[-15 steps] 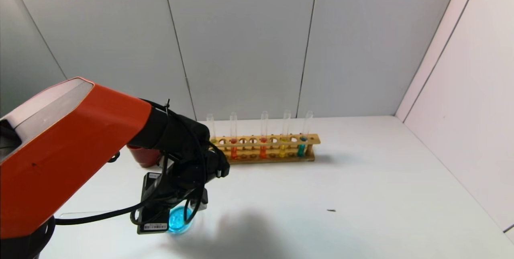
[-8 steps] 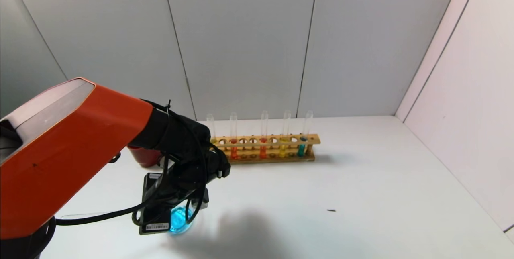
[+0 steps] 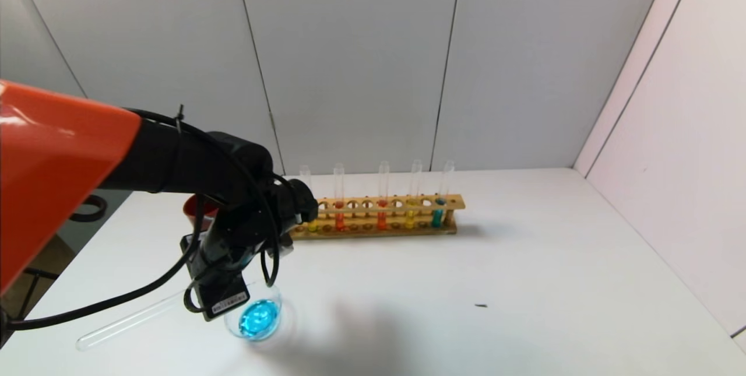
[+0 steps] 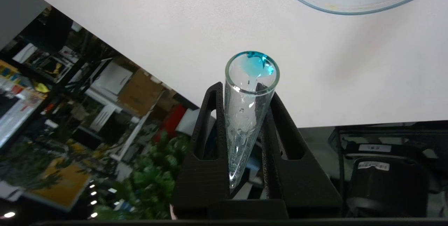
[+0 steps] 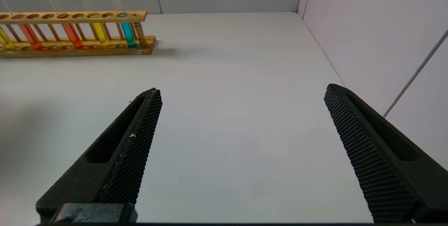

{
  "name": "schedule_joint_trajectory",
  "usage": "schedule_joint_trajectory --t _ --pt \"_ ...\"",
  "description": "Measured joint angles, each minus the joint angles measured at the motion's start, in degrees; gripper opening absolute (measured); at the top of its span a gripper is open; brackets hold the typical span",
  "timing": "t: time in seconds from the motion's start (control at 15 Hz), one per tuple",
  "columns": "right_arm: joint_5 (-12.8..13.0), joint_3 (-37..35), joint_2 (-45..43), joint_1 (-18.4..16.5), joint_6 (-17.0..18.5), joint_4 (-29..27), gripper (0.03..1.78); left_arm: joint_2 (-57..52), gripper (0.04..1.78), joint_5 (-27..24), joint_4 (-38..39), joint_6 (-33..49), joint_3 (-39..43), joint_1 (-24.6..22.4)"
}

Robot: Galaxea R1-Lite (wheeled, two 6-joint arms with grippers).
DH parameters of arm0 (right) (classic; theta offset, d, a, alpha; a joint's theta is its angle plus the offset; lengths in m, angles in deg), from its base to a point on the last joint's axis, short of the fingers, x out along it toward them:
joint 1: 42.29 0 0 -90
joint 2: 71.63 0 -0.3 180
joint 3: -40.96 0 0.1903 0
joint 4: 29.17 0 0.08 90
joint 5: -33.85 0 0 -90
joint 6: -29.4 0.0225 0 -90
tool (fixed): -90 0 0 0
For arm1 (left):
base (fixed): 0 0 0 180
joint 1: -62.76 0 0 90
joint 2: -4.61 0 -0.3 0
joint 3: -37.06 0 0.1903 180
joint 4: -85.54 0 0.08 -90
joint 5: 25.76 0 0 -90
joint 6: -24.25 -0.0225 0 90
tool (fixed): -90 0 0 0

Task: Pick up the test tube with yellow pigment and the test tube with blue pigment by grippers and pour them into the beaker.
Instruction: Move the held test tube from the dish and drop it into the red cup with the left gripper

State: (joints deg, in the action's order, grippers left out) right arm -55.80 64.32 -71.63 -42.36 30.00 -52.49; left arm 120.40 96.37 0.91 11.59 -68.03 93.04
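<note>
Left gripper [image 4: 245, 89] is clamping your emptied test tube with blue pigment [image 4: 246, 121] beside beaker [image 3: 254, 319] | rack [image 3: 379, 215], red cup [image 3: 195, 207] standing behind | right gripper [image 5: 241, 121] is gaping wide over tabletop [image 3: 495, 283].

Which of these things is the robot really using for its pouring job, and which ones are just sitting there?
Part of the job:
- left gripper, shut on the nearly emptied blue tube
- beaker, now holding blue liquid
- yellow-green tube, in the rack
- right gripper, open, waiting above the table

Just sitting there:
- wooden rack
- orange tubes
- other yellow tube
- teal tube
- red cup
</note>
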Motion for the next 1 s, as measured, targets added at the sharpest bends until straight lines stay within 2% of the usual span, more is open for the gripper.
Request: schedule_joint_trajectory --t 0.47,0.73,1.0 --pt "0.0 0.0 0.0 0.0 0.0 0.0 1.70 -13.9 0.31 -6.2 17.0 9.2 0.4 -4.0" --pt "0.0 0.0 0.0 0.0 0.0 0.0 1.70 -16.5 0.31 -8.1 31.1 9.6 0.6 -8.0" --pt "0.0 0.0 0.0 0.0 0.0 0.0 1.70 -16.3 0.31 -10.4 39.7 8.9 0.1 -11.6"
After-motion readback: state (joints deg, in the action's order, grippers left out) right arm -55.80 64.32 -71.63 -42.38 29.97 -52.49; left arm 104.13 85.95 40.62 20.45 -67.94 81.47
